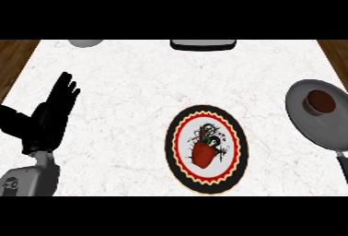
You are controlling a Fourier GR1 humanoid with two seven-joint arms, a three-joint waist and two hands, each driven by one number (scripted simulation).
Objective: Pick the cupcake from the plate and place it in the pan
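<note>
You can see the cupcake (pixel 319 101) already sitting inside the pan (pixel 302 122) at the right edge of the counter (pixel 122 138), toward the pan's far side, so judged from how things lie the placing looks done. The decorated plate (pixel 207 148) in the middle carries nothing but its printed red-and-black picture (easy to mistake for an object, so don't send a hand after it). Your left hand (pixel 51 113) shows at the left, well apart from plate and pan, fingers straight and close together, thumb out to the side, holding nothing; it appears to be resting. The right hand is out of view, so you cannot tell its fingers' state. The main risk I would judge from here is a stray move on the right side: an arm swinging past could catch the pan's handle (pixel 342 168), which points toward the near edge, turn the pan, and tip the cupcake inside.
</note>
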